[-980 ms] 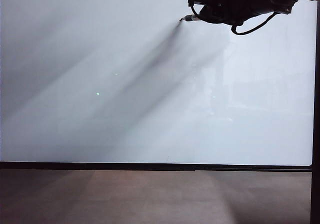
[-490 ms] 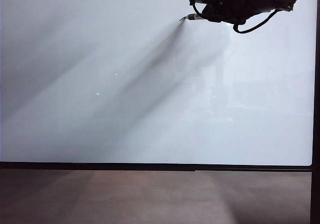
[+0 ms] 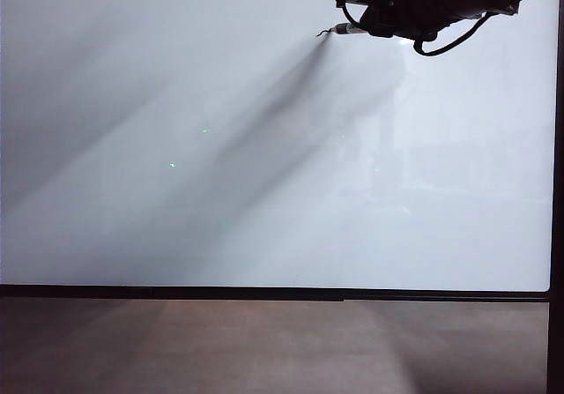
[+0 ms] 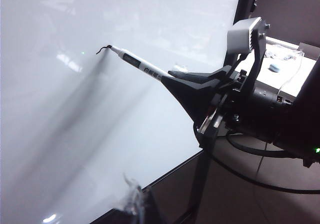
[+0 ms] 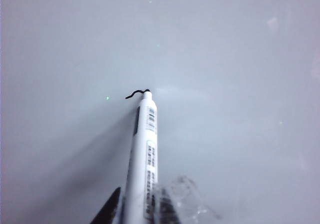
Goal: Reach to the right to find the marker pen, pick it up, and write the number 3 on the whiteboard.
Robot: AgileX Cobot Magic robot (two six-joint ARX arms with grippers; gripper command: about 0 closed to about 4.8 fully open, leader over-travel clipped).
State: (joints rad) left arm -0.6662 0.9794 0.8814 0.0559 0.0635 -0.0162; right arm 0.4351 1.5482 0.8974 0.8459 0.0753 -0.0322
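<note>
The whiteboard (image 3: 220,147) fills most of the exterior view. At its top right, my right gripper (image 3: 361,26) is shut on the marker pen (image 3: 341,29), a slim white barrel whose dark tip touches the board. A short curled black ink stroke (image 5: 134,93) of the number 3 runs out from the tip. The right wrist view shows the marker pen (image 5: 145,154) between the right gripper (image 5: 140,211) jaws. In the left wrist view the marker pen (image 4: 140,66) sticks out of the right gripper (image 4: 172,77), and only a blurred bit of my left gripper (image 4: 137,204) shows by the board's frame.
A thin black frame (image 3: 264,293) borders the board, with a brown surface (image 3: 264,345) below it. Black cables (image 3: 449,46) loop under the right arm. Beyond the board's edge, the left wrist view shows a desk with small items (image 4: 280,63).
The right gripper has shifted slightly right and up with the pen. A short black stroke now trails from the tip on the board.
</note>
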